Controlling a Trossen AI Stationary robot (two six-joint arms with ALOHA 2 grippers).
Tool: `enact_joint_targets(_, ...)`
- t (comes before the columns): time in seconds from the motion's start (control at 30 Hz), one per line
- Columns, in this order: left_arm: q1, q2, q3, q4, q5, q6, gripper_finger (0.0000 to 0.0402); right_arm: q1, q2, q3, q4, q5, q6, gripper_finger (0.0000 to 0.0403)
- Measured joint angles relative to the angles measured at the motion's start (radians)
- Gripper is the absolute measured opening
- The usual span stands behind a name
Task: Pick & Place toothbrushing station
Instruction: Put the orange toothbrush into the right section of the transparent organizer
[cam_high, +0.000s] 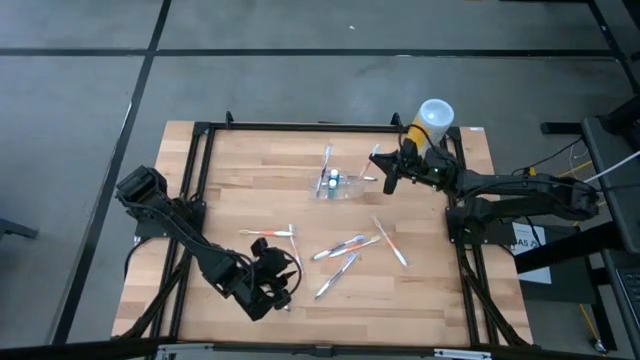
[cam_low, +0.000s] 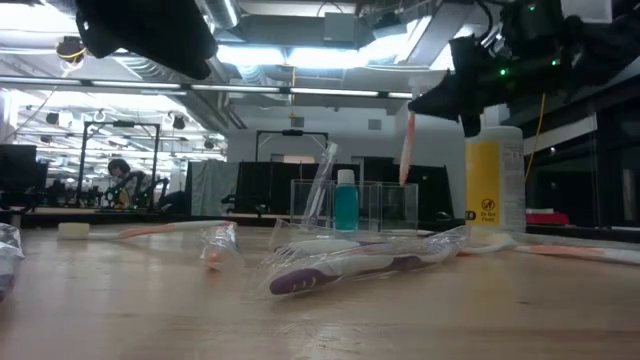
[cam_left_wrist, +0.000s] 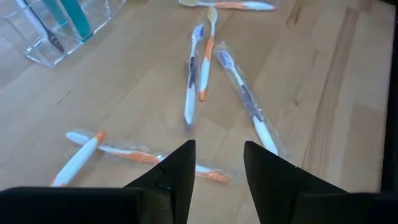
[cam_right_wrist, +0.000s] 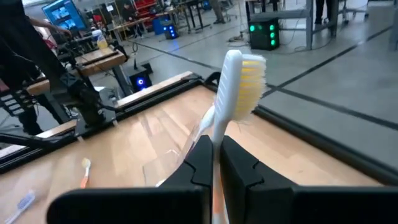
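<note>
The clear toothbrushing station (cam_high: 335, 183) stands at the table's far middle, with a teal item and a wrapped brush in its compartments (cam_low: 345, 205). My right gripper (cam_high: 385, 170) hovers just right of it, shut on a white and orange toothbrush (cam_right_wrist: 239, 68). Near the front left, my left gripper (cam_high: 275, 285) is open above loose wrapped toothbrushes (cam_left_wrist: 193, 74), with nothing between its fingers (cam_left_wrist: 180, 171). My right gripper pinches the toothbrush by its white neck (cam_right_wrist: 217, 134), just below the yellow-bristled head, between its two fingers. The fingers come nearly level from the table's right side and lie across the brush. The orange handle (cam_low: 407, 150) hangs below the gripper, lifted off the table, over the station's right compartment.
Several wrapped toothbrushes (cam_high: 345, 247) lie scattered on the table's middle and front. One with purple trim (cam_low: 350, 265) lies close to the low camera. A yellow canister with a white lid (cam_high: 430, 120) stands at the far right, behind my right gripper.
</note>
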Motion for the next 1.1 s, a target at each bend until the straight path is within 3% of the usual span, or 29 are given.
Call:
enact_joint_targets(0.47, -0.001, 0.0, 0.0, 0.006, 0.004, -0.075, 0.0137, -0.017, 0.354, -0.001, 0.298, -0.093, 0.103, 0.0018)
enact_joint_targets(0.57, -0.003, 0.0, 0.0, 0.006, 0.005, -0.097, 0.0146, -0.027, 0.389, 0.0, 0.359, -0.102, 0.146, 0.0045)
enact_joint_targets(0.87, -0.004, 0.0, 0.0, 0.01, 0.003, -0.098, 0.0164, -0.077, 0.394, 0.0, 0.363, -0.102, 0.233, 0.0176)
enact_joint_targets(1.1, -0.004, -0.001, 0.0, 0.013, 0.003, -0.098, 0.0164, -0.081, 0.39, 0.0, 0.366, -0.134, 0.286, 0.0193)
